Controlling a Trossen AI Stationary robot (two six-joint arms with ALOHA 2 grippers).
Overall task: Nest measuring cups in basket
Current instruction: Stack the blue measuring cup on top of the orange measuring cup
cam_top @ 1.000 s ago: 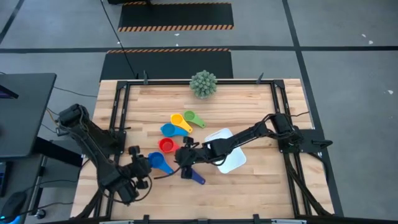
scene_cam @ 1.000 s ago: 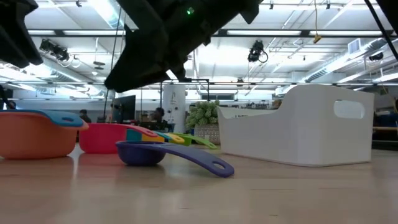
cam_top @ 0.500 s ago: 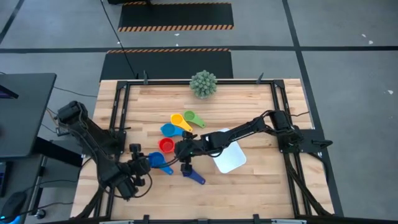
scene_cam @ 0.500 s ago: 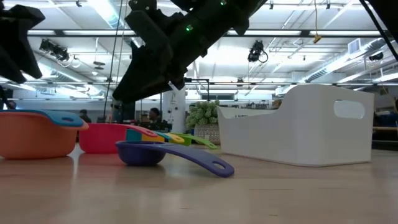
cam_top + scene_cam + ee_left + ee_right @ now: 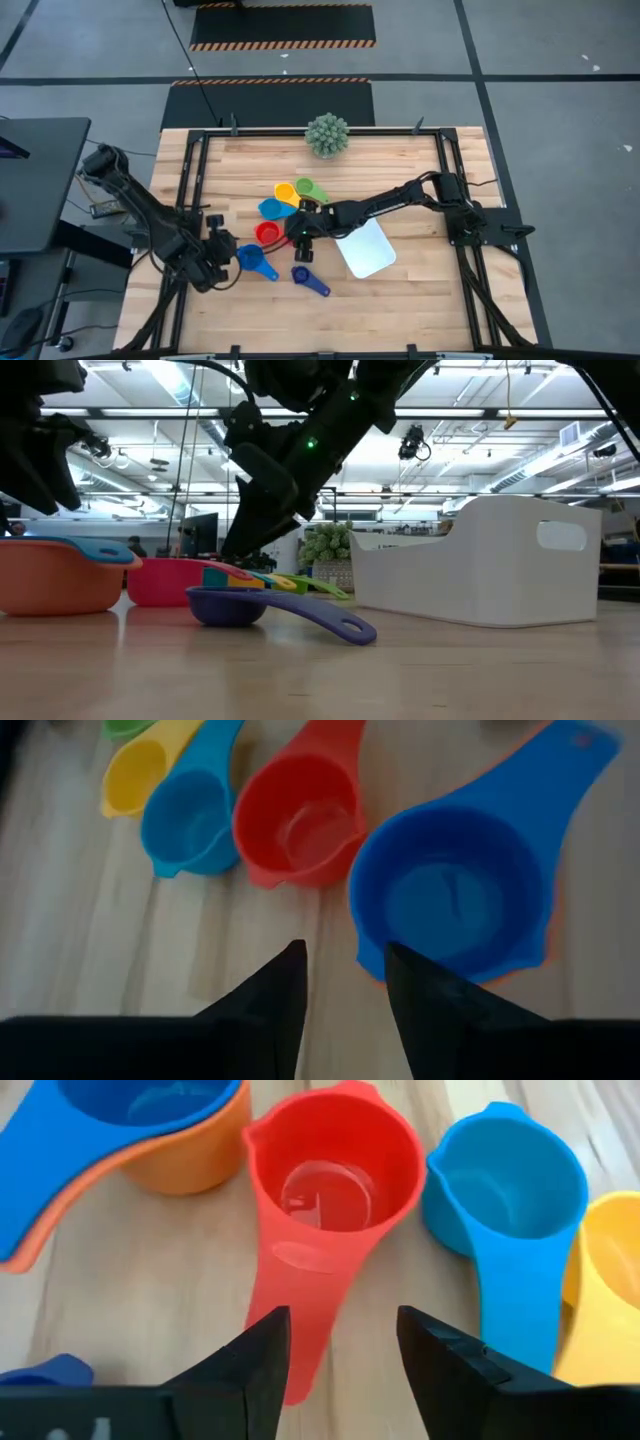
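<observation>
Hovering well above the tabletop, our left gripper [image 5: 345,982] sits at the near left of the table with its fingers spread, aimed at the bright blue cup [image 5: 455,910] that rests nested inside the orange cup [image 5: 55,575]. We see that stacked pair again from above [image 5: 250,258], just beside the left gripper [image 5: 222,255].

Nearest the front edge lies the dark blue cup [image 5: 302,274], alone on the wood, its long handle running toward the right front; at table level it sits in front of the other scoops [image 5: 228,604].

A step farther back, our right gripper [image 5: 340,1342] hangs over the handle of the red cup [image 5: 333,1185], fingers parted on either side of it and touching nothing we can make out. From overhead the right gripper [image 5: 305,228] sits just right of the red cup [image 5: 266,234].

Behind the red cup lie the light blue cup [image 5: 271,208], the yellow cup [image 5: 286,192] and the green cup [image 5: 307,187], fanned close together. The basket [image 5: 366,248] stands to the right of the cups, no cup visible inside it. At the far edge sits the green spiky plant [image 5: 327,134].
</observation>
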